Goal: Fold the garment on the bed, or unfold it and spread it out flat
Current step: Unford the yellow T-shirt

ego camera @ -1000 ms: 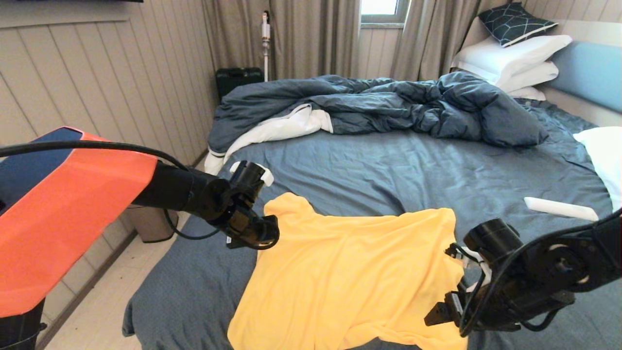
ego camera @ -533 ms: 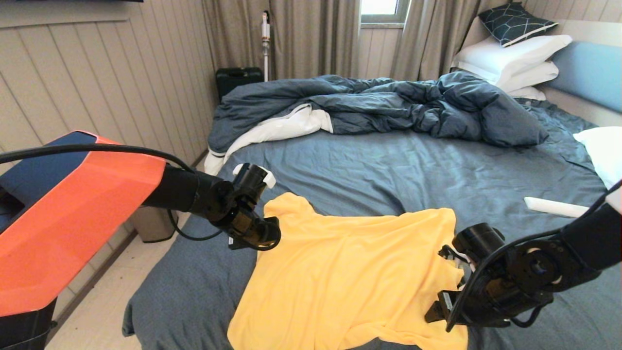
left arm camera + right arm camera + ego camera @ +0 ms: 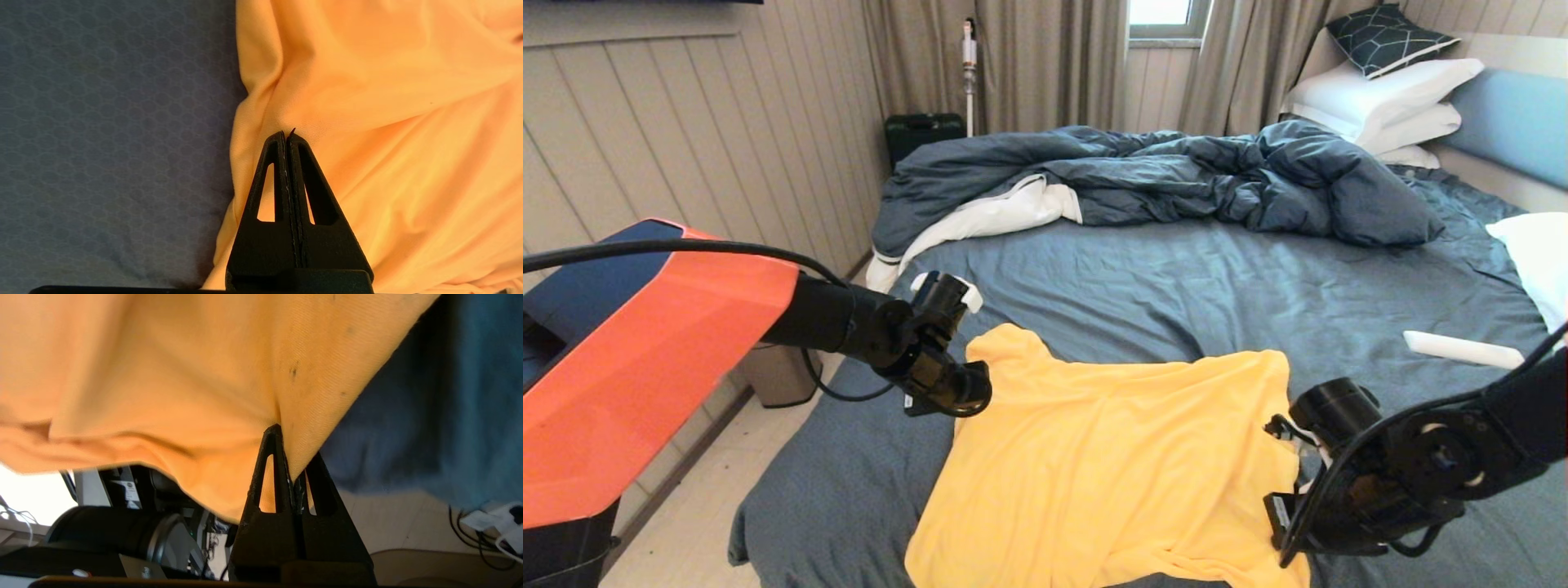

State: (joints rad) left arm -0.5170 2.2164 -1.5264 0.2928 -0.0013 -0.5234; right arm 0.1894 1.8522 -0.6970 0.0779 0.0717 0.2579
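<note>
On the slate-blue bed [image 3: 1176, 302]: thin yellow-orange T-shirt [image 3: 1119, 457], long axis running away from the robot; right gripper [image 3: 291, 457] clamped on its near corner, left gripper [image 3: 287, 136] closed, apparently pinching its opposite edge.

Bedroom: bed [image 3: 1176, 294], pillows [image 3: 1380, 98], curtains [image 3: 1045, 65]

Garment [image 3: 1111, 465] on bed [image 3: 1217, 294] near edge; duvet [image 3: 1160, 180] behind it; pillows [image 3: 1380, 106] far right by headboard [image 3: 1515, 122].

From my head view the garment [image 3: 1111, 474] ran off the bottom edge, its hem unseen, and my right gripper [image 3: 1278, 514] hid behind its own wrist.
</note>
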